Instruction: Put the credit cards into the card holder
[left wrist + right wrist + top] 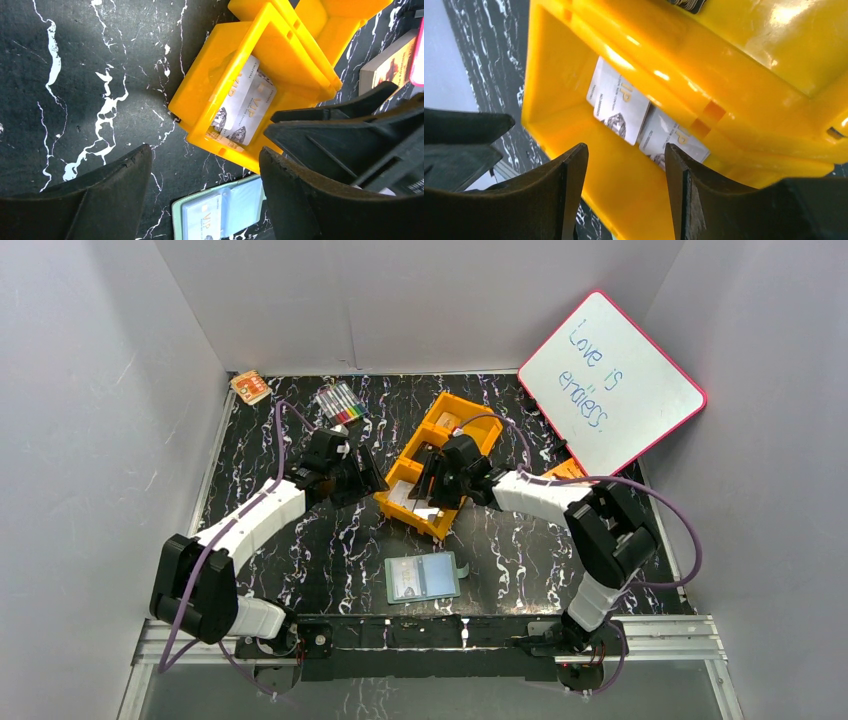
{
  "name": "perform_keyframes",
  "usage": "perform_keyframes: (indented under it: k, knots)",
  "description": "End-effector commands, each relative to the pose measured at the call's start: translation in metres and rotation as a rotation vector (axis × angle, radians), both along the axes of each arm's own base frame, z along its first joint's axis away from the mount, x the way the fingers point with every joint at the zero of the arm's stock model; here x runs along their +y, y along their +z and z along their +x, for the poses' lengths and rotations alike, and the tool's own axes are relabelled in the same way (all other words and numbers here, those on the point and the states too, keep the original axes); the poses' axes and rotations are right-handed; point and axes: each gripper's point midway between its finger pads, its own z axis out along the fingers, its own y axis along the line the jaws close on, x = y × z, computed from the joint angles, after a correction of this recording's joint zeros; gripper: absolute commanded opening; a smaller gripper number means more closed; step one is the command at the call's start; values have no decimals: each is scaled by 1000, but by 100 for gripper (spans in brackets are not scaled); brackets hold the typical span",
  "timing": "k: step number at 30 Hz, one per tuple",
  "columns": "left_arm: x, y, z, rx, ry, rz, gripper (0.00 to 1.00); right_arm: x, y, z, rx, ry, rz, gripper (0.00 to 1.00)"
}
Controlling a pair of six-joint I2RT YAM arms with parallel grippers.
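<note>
Two pale credit cards (619, 105) marked VIP lie overlapping in the end compartment of the orange tray (724, 75); the left wrist view shows these cards (245, 105) too. My right gripper (624, 155) hangs open just over that compartment with nothing between its fingers. My left gripper (205, 165) is open above the bare table, just left of the tray (440, 465). The sage-green card holder (422, 577) lies open near the front edge, one card (205, 217) in its left clear pocket. From above, the left gripper (372, 485) and right gripper (428, 495) flank the tray's near end.
A pink-framed whiteboard (610, 380) leans at the back right. A pack of coloured markers (340, 402) and a small orange box (250, 387) lie at the back left. A book (390, 62) lies beyond the tray. White walls close in three sides.
</note>
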Motion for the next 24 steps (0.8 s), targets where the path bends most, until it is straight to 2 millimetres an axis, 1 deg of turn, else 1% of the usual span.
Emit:
perform_keyframes:
  k: [1, 3, 4, 8, 13, 21, 24]
  knots:
    - [-3, -3, -4, 16, -30, -28, 74, 18, 20, 24, -48, -86, 41, 68]
    - [-4, -7, -8, 23, -35, -36, 74, 20, 16, 28, -56, -118, 23, 75]
    - [-4, -9, -9, 27, -35, -37, 74, 18, 9, 26, -39, -134, -3, 77]
    - [-3, -12, -10, 34, -30, -31, 74, 19, -5, 28, -19, -181, -40, 78]
    - [-3, -14, -8, 49, -32, -20, 72, 20, -18, 28, -8, -206, -84, 74]
    - [0, -19, -14, 71, -16, -19, 71, 21, -33, 27, 13, -203, -118, 65]
    - [0, -20, -15, 76, -12, -21, 70, 22, -39, 26, 26, -193, -134, 63]
